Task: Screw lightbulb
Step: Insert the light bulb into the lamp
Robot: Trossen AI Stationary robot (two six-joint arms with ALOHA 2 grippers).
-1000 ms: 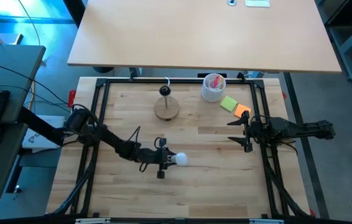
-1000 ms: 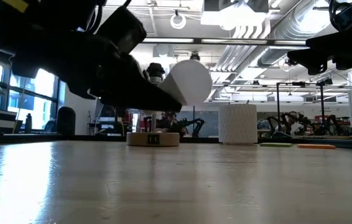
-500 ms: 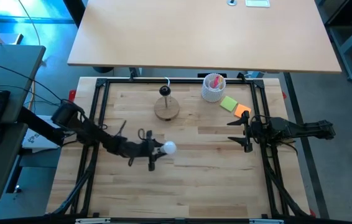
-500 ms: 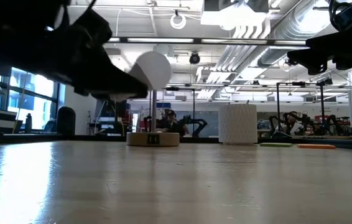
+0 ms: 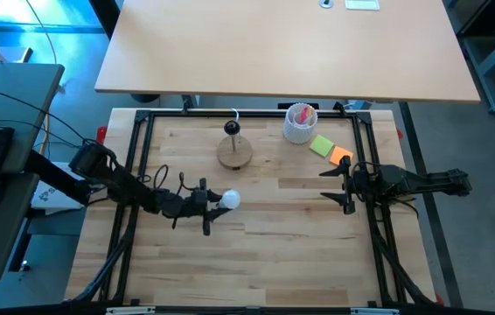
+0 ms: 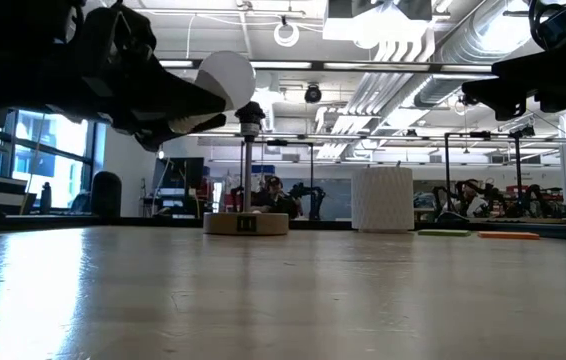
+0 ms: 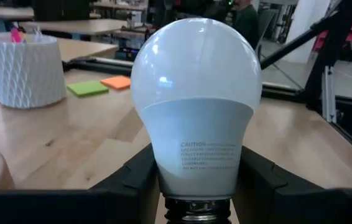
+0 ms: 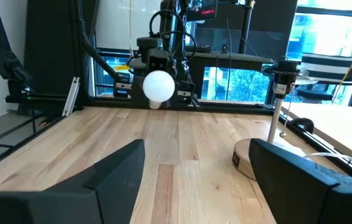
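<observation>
The white lightbulb (image 5: 228, 199) is held by my left gripper (image 5: 215, 203) above the middle left of the table, its globe toward the table's right; it fills the left wrist view (image 7: 196, 93). Its grey screw base (image 7: 198, 210) shows just behind the fingers. The wooden disc stand (image 5: 235, 153) with its upright socket post (image 5: 232, 129) rests on its flat underside at the far middle, apart from the bulb. My right gripper (image 5: 339, 187) is open and empty at the table's right side. My left gripper pinches the bulb's white neck (image 7: 163, 177), just above the screw base, between its two fingers (image 7: 140, 179). The fingers come about level from the table's left. The bulb is lifted clear of the table (image 6: 225, 78), globe forward beyond the fingertips.
A white ribbed cup (image 5: 300, 123) with pink contents stands at the far right. Green (image 5: 321, 145) and orange (image 5: 341, 157) sticky notes lie beside it. Black frame rails (image 5: 139, 157) run along the table's edges.
My left gripper has carried the bulb toward the table's far edge and left, and upward, nearer the stand's socket post. It has stayed shut on the bulb.
</observation>
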